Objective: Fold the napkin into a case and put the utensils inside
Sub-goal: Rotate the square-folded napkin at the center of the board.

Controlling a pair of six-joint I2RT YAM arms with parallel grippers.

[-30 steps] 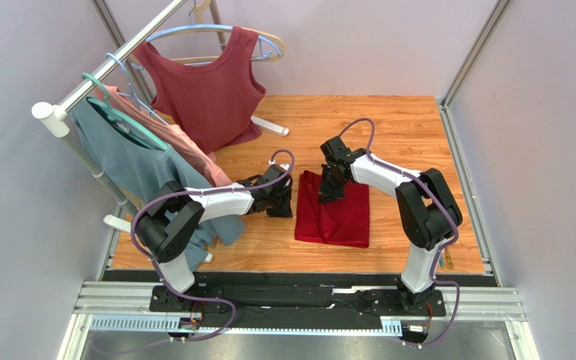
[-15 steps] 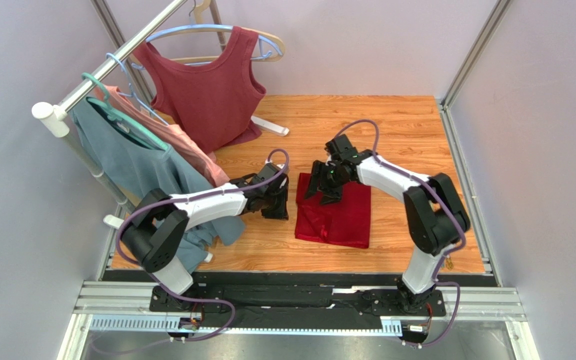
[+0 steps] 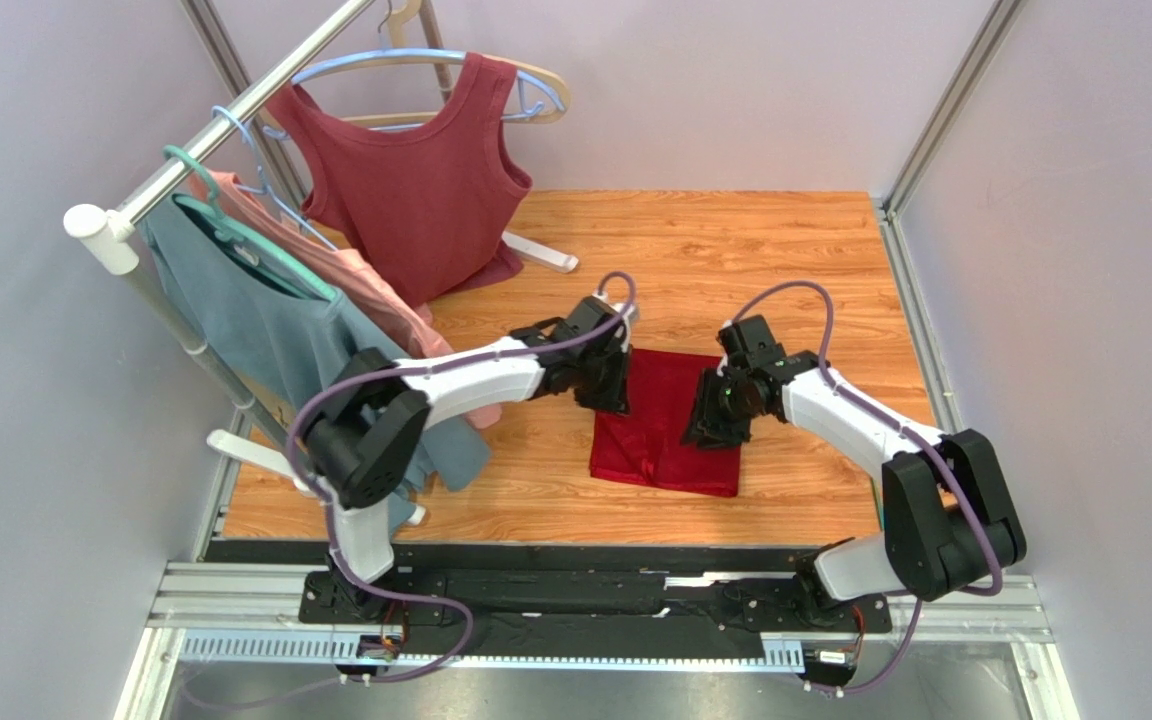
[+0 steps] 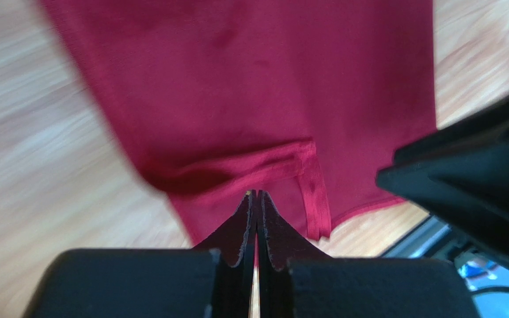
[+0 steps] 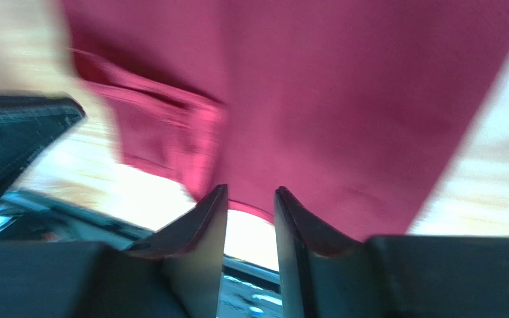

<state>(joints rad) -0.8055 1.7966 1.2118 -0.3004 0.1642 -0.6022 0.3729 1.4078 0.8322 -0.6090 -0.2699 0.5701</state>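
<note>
Here's the napkin: bright crimson with a faint sheen, folded into a rough oblong on the orange-brown wood-grain surface, just below the centre of the top view. Its lower left part is rumpled into soft creases and the right side lies flatter. My left claw is at the cloth's upper left edge. My right claw is over its right half.

Left wrist view now. My left claw is pressed together, two dark tapered fingers meeting in a thin seam at the bottom middle of the frame. I can't tell whether the tips touch the cloth. Just above them the napkin shows a turned-over flap with a narrow hem, glossier than the rest.

Right wrist view. My right claw stands partly spread, a clear gap between the curved black fingers and nothing in it. The napkin fills the upper frame, blurred.

Upper left of the top view: a duller maroon sleeveless top hangs on a hanger, well apart from the cloth.
</note>
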